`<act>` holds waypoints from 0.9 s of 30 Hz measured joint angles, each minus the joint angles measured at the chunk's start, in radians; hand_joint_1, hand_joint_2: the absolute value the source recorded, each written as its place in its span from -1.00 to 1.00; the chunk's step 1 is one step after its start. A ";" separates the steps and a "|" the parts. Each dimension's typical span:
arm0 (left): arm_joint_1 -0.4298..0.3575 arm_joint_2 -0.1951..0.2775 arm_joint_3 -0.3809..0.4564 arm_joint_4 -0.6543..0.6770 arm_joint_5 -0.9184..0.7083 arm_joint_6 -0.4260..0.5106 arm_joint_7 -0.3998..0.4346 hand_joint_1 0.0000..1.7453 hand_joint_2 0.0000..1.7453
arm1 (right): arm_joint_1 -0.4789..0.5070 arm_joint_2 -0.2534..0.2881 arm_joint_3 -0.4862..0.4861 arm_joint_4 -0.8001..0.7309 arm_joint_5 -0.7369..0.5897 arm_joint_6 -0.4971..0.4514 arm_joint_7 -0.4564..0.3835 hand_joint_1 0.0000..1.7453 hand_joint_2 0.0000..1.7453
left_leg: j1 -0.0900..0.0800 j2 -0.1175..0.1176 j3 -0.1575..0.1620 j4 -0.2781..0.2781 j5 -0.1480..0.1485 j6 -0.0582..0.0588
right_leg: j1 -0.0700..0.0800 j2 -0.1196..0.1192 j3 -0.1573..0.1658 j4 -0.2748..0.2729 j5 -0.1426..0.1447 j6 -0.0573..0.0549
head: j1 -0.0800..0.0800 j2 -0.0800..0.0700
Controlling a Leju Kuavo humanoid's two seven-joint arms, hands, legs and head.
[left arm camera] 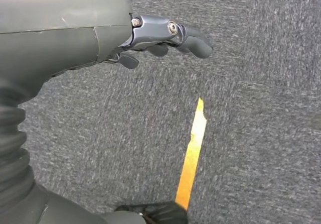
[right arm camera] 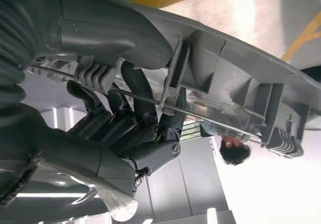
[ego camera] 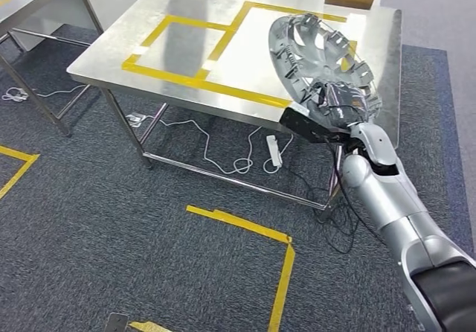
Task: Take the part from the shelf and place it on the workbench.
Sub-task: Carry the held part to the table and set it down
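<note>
We see the round silver-grey plastic wheel cover point(ego camera: 314, 49), ribbed back toward us, tilted above the right part of the steel workbench point(ego camera: 185, 49) with yellow tape outlines. Our right hand point(ego camera: 337, 105) grips its lower rim, fingers point(right arm camera: 140, 98) curled around the edge. Our left hand point(left arm camera: 166, 38) hangs over grey carpet point(left arm camera: 265, 83), fingers straight and near together, holding nothing.

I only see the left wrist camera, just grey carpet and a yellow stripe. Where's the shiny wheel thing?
Observer: The silver wheel cover is in the right hand, tilted over the steel workbench.
Operator: Is it lying down on the table yet?
Observer: Not flat. It's tilted, its near edge gripped by the hand at the table's front edge.
Operator: Is there a special spot for it?
Observer: Yellow tape marks rectangles on the top; the cover overlaps one.
</note>
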 joint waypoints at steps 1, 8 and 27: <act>0.000 0.000 0.000 0.000 0.000 0.000 0.000 -1.00 1.00 | 0.001 0.000 0.000 0.000 0.000 0.000 0.000 1.00 1.00 | 0.002 0.001 -0.031 0.070 -0.029 -0.004 | 0.000 0.000 0.000 0.000 0.000 -0.001 | -0.001 0.000; -0.002 0.000 0.000 0.000 0.000 0.000 0.000 -1.00 1.00 | 0.002 0.000 0.000 0.000 0.004 0.002 -0.002 1.00 1.00 | -0.002 0.003 0.058 -0.117 0.080 0.016 | 0.005 0.002 0.003 0.002 -0.003 0.006 | -0.001 0.000; -0.005 -0.005 0.000 0.000 -0.004 -0.005 0.001 -1.00 1.00 | 0.013 0.000 0.002 0.003 0.011 0.005 -0.007 1.00 1.00 | -0.004 -0.003 0.065 -0.134 0.071 0.019 | 0.004 0.004 -0.011 0.009 -0.001 0.019 | 0.003 0.000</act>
